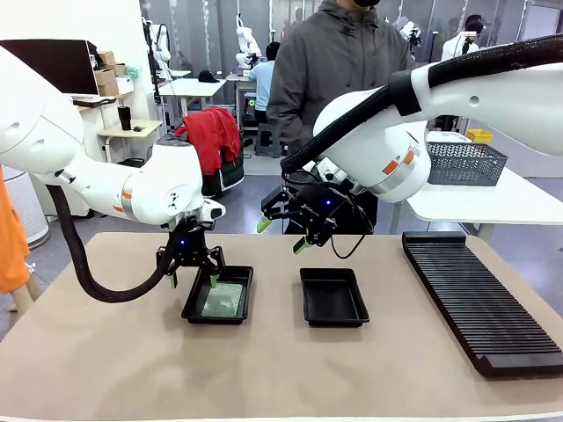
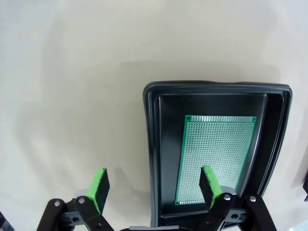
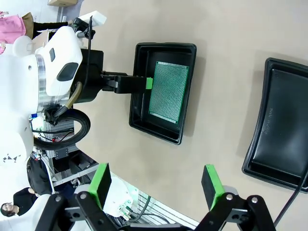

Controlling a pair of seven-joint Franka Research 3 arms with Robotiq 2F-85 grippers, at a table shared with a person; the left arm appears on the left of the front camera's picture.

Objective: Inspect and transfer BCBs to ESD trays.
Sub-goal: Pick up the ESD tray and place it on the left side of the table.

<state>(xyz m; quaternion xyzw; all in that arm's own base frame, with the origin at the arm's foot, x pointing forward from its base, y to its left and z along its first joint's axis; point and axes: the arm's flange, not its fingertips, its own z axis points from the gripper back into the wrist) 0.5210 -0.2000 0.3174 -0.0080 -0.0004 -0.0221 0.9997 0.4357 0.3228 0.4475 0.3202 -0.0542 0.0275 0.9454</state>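
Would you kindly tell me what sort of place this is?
Probably a robotics lab for electronics handling: robot arms over ESD trays on a table, one tray holding a PCB, a long slotted rack, and a person standing opposite.

Beige table [image 1: 106,369]; one ESD tray [image 1: 195,309] under the left gripper [image 1: 193,281]; second ESD tray [image 1: 334,322] near the right gripper [image 1: 281,236]; ribbed rack [image 1: 479,299] well apart from it.

This is a robotics lab or electronics workroom: a white left arm [image 1: 149,189] and right arm [image 1: 378,145] work over a beige table [image 1: 88,369] that carries black ESD trays [image 1: 332,299] and a long ribbed rack [image 1: 479,299]. Beyond the table stand a white desk [image 1: 493,202] with a grey mesh basket [image 1: 464,163], a dark monitor [image 1: 62,61], stacked cardboard boxes [image 1: 107,70] and a red jacket [image 1: 211,136] draped over a chair.
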